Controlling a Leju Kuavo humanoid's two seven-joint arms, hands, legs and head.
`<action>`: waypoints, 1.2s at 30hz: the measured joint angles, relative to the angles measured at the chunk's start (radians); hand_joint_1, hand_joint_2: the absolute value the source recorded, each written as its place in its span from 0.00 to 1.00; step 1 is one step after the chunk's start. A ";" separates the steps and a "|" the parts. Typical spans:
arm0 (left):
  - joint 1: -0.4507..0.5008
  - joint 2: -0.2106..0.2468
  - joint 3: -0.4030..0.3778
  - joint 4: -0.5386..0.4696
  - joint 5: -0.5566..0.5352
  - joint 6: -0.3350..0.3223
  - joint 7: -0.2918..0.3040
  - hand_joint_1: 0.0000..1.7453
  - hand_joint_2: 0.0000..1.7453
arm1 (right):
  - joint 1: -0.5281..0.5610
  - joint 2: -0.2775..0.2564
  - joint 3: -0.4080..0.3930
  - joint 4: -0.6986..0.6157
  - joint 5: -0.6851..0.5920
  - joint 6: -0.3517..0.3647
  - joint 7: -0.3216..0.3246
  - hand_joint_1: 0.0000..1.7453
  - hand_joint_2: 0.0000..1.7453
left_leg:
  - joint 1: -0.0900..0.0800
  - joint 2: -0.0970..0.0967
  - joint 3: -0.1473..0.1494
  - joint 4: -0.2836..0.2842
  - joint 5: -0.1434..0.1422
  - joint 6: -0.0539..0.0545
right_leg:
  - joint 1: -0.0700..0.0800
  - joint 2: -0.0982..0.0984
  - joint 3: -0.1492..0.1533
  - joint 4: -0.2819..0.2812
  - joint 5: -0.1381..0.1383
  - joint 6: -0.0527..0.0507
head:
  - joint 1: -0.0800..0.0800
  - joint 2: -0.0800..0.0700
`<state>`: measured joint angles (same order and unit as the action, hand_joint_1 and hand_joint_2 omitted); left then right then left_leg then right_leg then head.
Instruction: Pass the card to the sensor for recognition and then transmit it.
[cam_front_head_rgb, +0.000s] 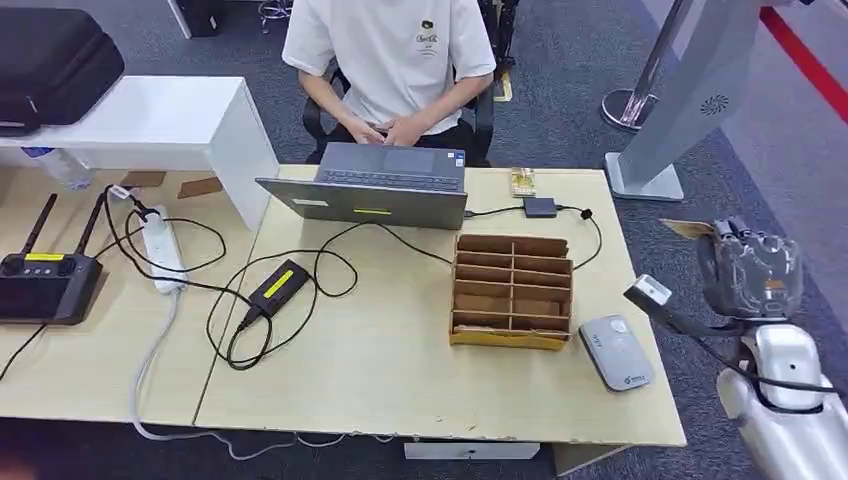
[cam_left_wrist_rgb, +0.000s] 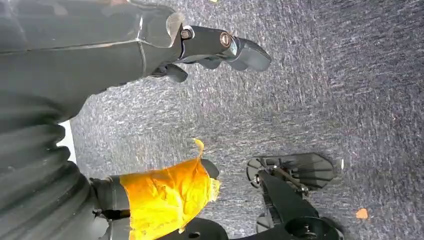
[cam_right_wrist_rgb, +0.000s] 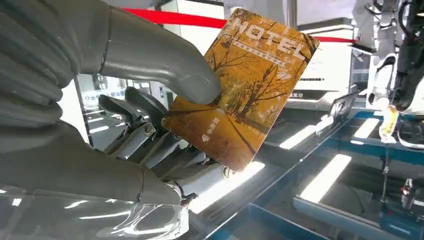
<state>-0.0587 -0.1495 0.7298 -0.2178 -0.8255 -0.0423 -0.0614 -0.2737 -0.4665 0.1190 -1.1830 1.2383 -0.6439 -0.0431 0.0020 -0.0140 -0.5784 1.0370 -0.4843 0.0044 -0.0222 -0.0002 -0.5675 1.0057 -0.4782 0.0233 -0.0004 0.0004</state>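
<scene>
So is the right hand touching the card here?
Touching: right wrist view shows the right hand with its thumb pressed on the card, fingers behind it.

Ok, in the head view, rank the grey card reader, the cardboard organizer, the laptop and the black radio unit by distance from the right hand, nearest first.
1. Grey card reader, at the table's right front corner, closest to the right hand.
2. Cardboard organizer, just left of the reader.
3. Laptop, at the table's far edge.
4. Black radio unit, far left.

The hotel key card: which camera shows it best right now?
The right wrist view: the hotel key card faces the lens, pinched by the right hand. The head view shows an edge-on sliver of it beside that hand. The left wrist view looks at carpet.
</scene>
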 joint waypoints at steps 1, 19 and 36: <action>0.000 0.000 0.001 0.000 0.001 0.000 0.000 0.00 1.00 | 0.015 0.000 -0.007 -0.005 0.000 -0.005 0.000 1.00 1.00 | 0.000 0.000 0.000 0.000 0.000 0.000 | 0.000 0.000 0.000 0.000 0.000 0.000 | 0.000 0.000; -0.001 -0.001 0.026 0.000 0.000 -0.003 -0.002 0.00 1.00 | 0.171 0.075 -0.087 0.024 0.036 -0.041 -0.032 1.00 1.00 | 0.000 0.000 0.000 0.000 0.000 0.000 | 0.000 0.000 -0.001 0.000 0.000 0.000 | 0.000 0.000; -0.001 -0.001 0.029 0.000 -0.005 -0.004 -0.002 0.00 1.00 | 0.202 0.135 -0.111 0.095 0.043 -0.046 -0.046 1.00 1.00 | 0.000 0.001 -0.001 0.000 0.000 0.000 | 0.000 0.001 -0.001 0.000 0.000 0.000 | 0.000 0.000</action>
<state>-0.0595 -0.1503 0.7588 -0.2178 -0.8305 -0.0462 -0.0633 -0.0712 -0.3315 0.0084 -1.0880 1.2810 -0.6897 -0.0889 0.0021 -0.0133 -0.5790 1.0367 -0.4844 0.0044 -0.0222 0.0004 -0.5683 1.0058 -0.4784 0.0232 -0.0004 0.0004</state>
